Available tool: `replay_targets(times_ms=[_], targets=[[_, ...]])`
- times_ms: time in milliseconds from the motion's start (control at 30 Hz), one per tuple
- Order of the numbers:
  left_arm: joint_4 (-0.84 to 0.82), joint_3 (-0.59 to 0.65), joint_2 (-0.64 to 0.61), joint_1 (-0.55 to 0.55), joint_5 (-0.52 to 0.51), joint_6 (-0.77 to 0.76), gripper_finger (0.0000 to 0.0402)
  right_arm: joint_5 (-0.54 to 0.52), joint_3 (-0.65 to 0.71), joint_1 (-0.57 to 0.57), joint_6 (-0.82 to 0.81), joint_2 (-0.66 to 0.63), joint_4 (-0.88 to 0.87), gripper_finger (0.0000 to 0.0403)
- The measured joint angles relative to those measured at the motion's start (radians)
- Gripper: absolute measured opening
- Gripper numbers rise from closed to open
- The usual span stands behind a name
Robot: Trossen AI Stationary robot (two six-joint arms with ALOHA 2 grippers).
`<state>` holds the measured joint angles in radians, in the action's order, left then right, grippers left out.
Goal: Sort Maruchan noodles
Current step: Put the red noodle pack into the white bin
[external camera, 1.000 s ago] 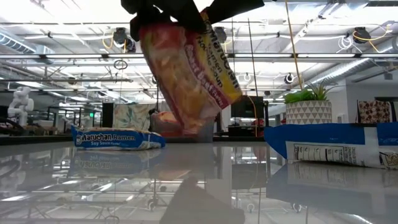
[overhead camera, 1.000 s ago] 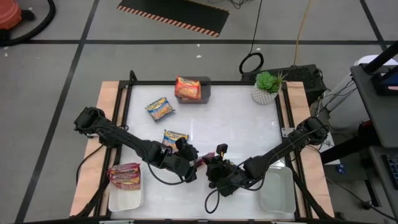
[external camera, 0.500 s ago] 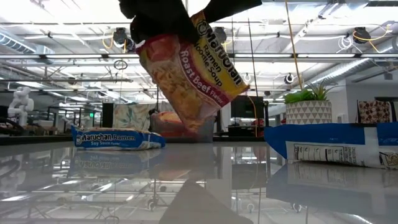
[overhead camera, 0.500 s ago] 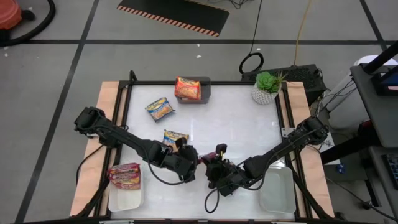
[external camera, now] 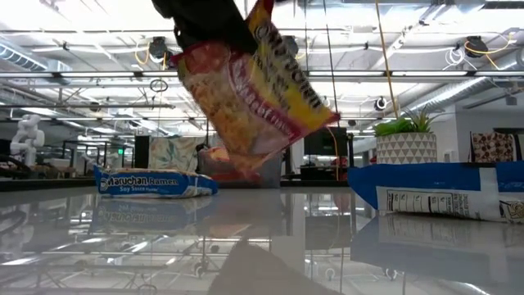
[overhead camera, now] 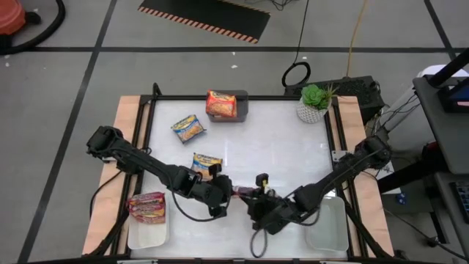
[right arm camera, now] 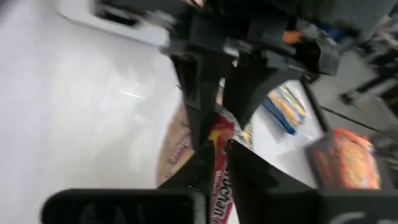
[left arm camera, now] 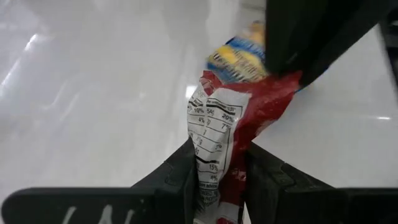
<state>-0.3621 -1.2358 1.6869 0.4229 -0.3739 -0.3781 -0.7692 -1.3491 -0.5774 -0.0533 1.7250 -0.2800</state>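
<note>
A red-and-yellow Maruchan packet (external camera: pixel 254 98) is off the table between my two grippers, near the table's front middle. My left gripper (overhead camera: pixel 224 192) is shut on one end, and my right gripper (overhead camera: pixel 253 196) meets it from the opposite side, starting to open at the other end. Two blue-and-yellow packets (overhead camera: pixel 207 161) (overhead camera: pixel 189 128) lie flat on the table behind them. An orange packet (overhead camera: pixel 221 104) lies in the grey bin (overhead camera: pixel 244 97). A red packet (overhead camera: pixel 146 207) lies on the left white tray (overhead camera: pixel 146 236). My left gripper (left arm camera: pixel 217 180) pinches the packet's end with the printed nutrition panel (left arm camera: pixel 208 146) between its two fingers, coming slanted downward from the table's left. The packet is lifted clear and hangs tilted below the fingers (external camera: pixel 205 24). My right gripper (right arm camera: pixel 217 158) has the packet's red-and-yellow edge (right arm camera: pixel 219 138) between its two fingers, coming from the table's right, facing the left gripper. In the left wrist view its dark fingers (left arm camera: pixel 311 37) sit on the packet's far red end (left arm camera: pixel 283 87).
A white tray (overhead camera: pixel 326 224) sits at the near right corner and a potted plant (overhead camera: pixel 315 103) at the far right corner. In the low view, blue packets lie at the left (external camera: pixel 155 182) and right (external camera: pixel 442 192). Bare table lies between the far packets and the plant.
The right gripper has shifted a little toward the near right. The held packet has tipped: its lower right corner has swung upward while its top is now in the left gripper. The left gripper has closed on the packet, and the right gripper is starting to open.
</note>
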Motion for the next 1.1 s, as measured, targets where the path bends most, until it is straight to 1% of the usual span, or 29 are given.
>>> replay_targets(times_ms=[133, 200, 267, 367, 433, 533, 567, 667, 867, 967, 1100], targets=[[0.03, 0.0, -0.035, 0.031, 0.016, 0.029, 0.0103, 0.067, 0.0, -0.034, -0.056, -0.081, -0.048, 0.0077], [0.076, -0.002, -0.053, 0.045, 0.016, 0.051, 0.0103, 0.076, 0.013, -0.057, -0.091, -0.118, -0.051, 0.0095], [0.076, -0.001, -0.081, 0.067, 0.014, 0.08, 0.0103, 0.083, 0.041, -0.078, -0.13, -0.153, -0.041, 0.0113], [0.135, -0.002, -0.109, 0.096, 0.005, 0.11, 0.0103, 0.091, 0.104, -0.1, -0.245, -0.207, -0.015, 0.0139], [0.131, -0.002, -0.128, 0.121, -0.027, 0.122, 0.0103, 0.093, 0.158, -0.107, -0.298, -0.245, 0.033, 0.0157], [0.141, -0.002, -0.148, 0.147, -0.099, 0.121, 0.0103, 0.089, 0.254, -0.114, -0.312, -0.306, 0.158, 0.0184], [0.131, -0.002, -0.157, 0.156, -0.124, 0.115, 0.0103, 0.089, 0.285, -0.115, -0.305, -0.324, 0.218, 0.0192], [0.155, -0.002, -0.177, 0.172, -0.148, 0.111, 0.0104, 0.089, 0.38, -0.116, -0.244, -0.375, 0.386, 0.0219], [0.202, -0.002, -0.189, 0.208, -0.244, 0.14, 0.0104, 0.096, 0.524, -0.105, -0.086, -0.407, 0.711, 0.0277], [0.242, -0.002, -0.19, 0.221, -0.309, 0.146, 0.0104, 0.141, 0.573, -0.105, 0.005, -0.408, 0.83, 0.0303], [0.321, -0.002, -0.19, 0.243, -0.368, 0.181, 0.0104, 0.146, 0.613, -0.104, 0.091, -0.404, 0.927, 0.0322]])
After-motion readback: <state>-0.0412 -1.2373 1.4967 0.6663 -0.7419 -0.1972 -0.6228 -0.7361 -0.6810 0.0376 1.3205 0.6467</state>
